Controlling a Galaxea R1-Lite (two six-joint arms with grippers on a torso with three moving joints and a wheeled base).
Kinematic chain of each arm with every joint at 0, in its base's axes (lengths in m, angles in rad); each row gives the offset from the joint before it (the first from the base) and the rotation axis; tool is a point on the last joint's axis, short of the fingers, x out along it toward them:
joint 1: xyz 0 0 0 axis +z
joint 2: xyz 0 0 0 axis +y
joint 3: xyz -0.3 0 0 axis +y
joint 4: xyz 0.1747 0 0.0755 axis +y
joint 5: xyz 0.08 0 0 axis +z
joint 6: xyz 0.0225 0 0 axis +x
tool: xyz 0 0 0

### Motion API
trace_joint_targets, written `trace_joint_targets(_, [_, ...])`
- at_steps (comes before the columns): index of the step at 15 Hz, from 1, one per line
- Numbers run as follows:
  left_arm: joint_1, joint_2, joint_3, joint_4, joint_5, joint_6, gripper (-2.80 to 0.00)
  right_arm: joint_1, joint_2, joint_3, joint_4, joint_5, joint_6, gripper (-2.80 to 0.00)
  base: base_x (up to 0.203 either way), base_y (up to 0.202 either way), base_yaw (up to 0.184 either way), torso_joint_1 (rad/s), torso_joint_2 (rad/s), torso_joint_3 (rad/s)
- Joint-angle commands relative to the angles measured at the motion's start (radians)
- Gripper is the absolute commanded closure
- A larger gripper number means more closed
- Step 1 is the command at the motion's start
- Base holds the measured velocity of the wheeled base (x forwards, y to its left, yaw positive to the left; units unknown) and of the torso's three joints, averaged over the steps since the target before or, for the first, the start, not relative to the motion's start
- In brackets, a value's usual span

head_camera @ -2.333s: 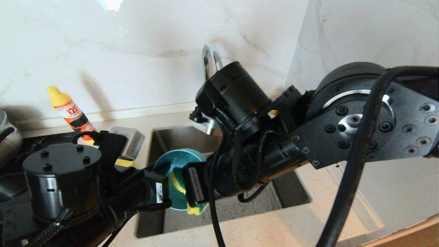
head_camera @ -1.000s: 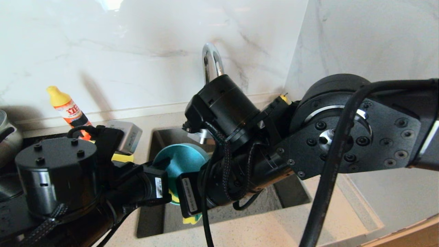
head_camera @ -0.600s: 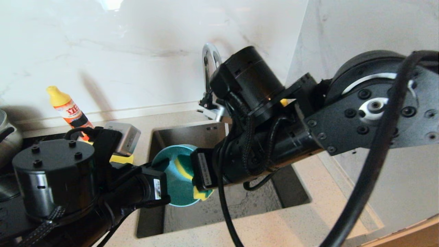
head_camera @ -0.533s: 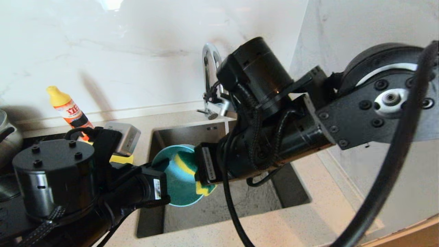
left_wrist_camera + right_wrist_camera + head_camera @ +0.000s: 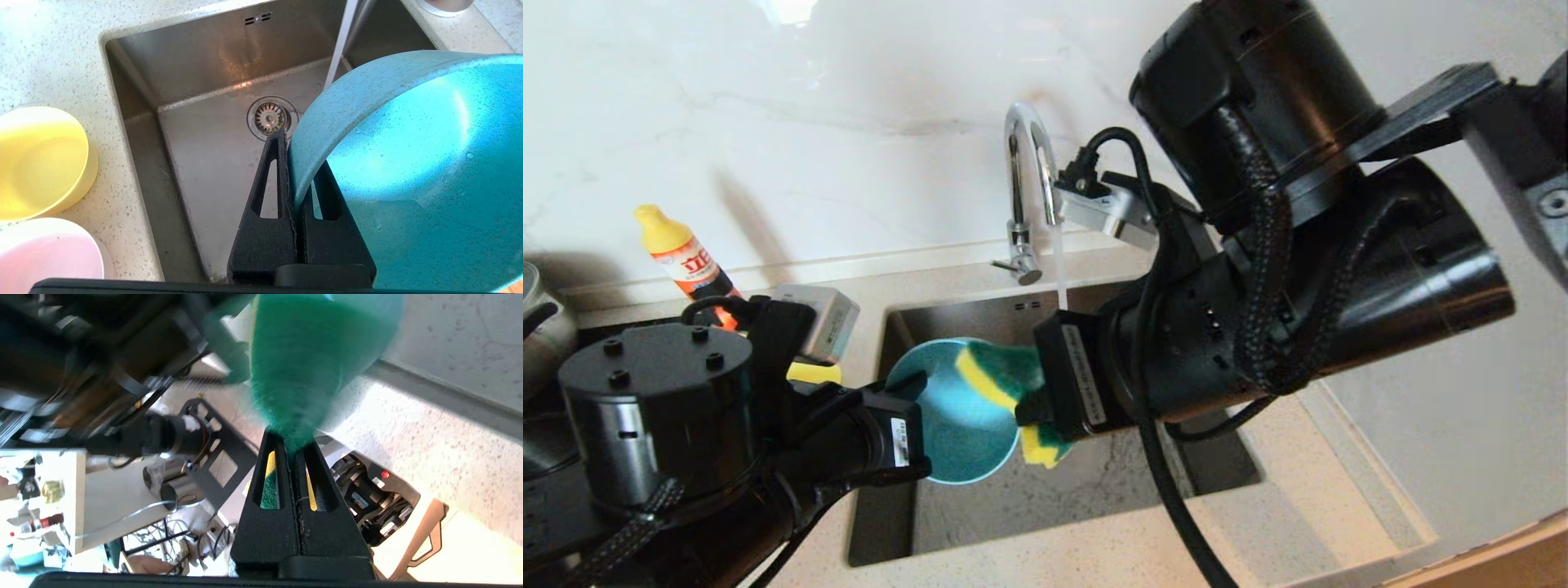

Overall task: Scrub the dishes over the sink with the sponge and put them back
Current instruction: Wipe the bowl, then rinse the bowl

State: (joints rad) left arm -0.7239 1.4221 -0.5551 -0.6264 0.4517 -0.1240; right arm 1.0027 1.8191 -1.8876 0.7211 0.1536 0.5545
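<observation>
Over the sink point(image 5: 1094, 490) my left gripper point(image 5: 908, 390) is shut on the rim of the teal-blue bowl point(image 5: 956, 425), which it holds on edge. In the left wrist view the gripper point(image 5: 296, 155) pinches the bowl's point(image 5: 408, 163) wall above the sink point(image 5: 196, 122) drain. My right gripper point(image 5: 1027, 406) is shut on the sponge point(image 5: 1001, 371), which lies against the bowl's upper right face. The right wrist view shows that gripper point(image 5: 291, 443) clamping the sponge's point(image 5: 294, 375) green side. A yellow bowl point(image 5: 36, 159) and a pale pink bowl point(image 5: 45, 253) stand on the counter beside the sink.
Water point(image 5: 1059, 269) runs from the arched faucet point(image 5: 1021, 163) into the sink behind the bowl. A yellow-capped orange bottle point(image 5: 686, 261) stands at the back left, and a steel pot point(image 5: 539, 327) at the far left. The speckled counter point(image 5: 1094, 547) runs along the front.
My right arm has swung upward, and the sponge has slid from the bowl's lower edge up to its upper right rim. The left arm and the bowl have stayed put.
</observation>
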Motion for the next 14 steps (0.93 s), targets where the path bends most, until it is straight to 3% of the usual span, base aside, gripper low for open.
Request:
trace_joint_targets(1, [0.017,0.008,-0.001,-0.006,0.002,-0.009,0.0,0.017,-0.057,0.018,0.004,0.003,0.0,0.0,0.0,0.0,0.0,0.0,0.0,0.0])
trace_joint_targets(5, [0.061,-0.022,0.026,0.041,0.002,-0.031,0.0,0.017,-0.15,0.011,0.008,0.007,-0.004,0.0,0.0,0.0,0.0,0.0,0.0,0.0])
trace_joint_targets(8, [0.069,-0.011,0.027,0.211,-0.013,-0.106,0.0,-0.038,-0.184,0.014,0.007,0.006,-0.017,0.0,0.0,0.0,0.0,0.0,0.0,0.0])
trace_joint_targets(14, [0.069,0.142,-0.285,0.659,-0.159,-0.329,0.0,-0.216,-0.213,0.108,-0.007,0.034,-0.04,0.0,0.0,0.0,0.0,0.0,0.0,0.0])
